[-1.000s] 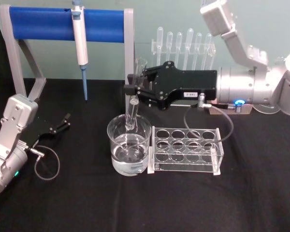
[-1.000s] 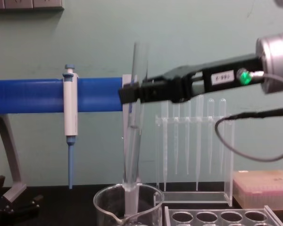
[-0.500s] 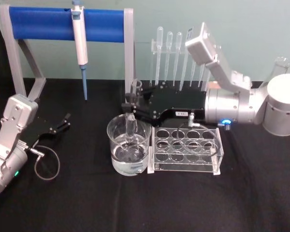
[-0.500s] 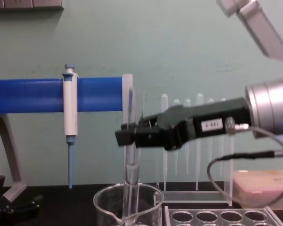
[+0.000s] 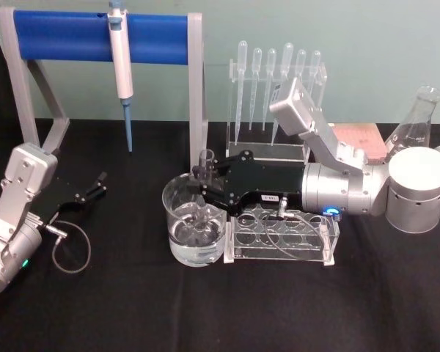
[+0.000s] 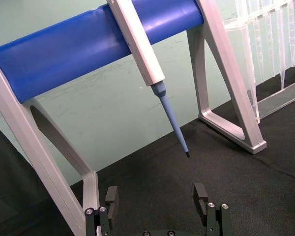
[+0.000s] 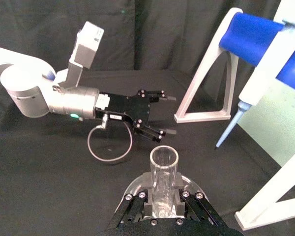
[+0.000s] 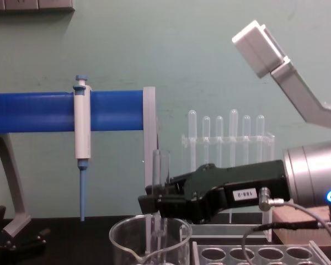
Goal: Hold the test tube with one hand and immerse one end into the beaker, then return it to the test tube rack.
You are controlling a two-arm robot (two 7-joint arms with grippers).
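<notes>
A white-and-blue pipettor (image 5: 120, 62) hangs from a blue bar (image 5: 66, 37) at the table's (image 5: 205, 308) back left. Pipettes (image 5: 257, 81) stand in a clear holder (image 5: 242, 150); a flask (image 5: 418, 121) stands far right.

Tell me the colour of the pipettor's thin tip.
Light blue; the pipettor tip shows best in the left wrist view.

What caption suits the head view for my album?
Right gripper holds the test tube upright in the beaker beside the rack; left gripper parked open at left.

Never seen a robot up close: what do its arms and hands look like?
Both arms are silver-grey metal with round joints. The right gripper and left gripper are black, two-fingered, with looping grey cables; the right bears a white label.
</notes>
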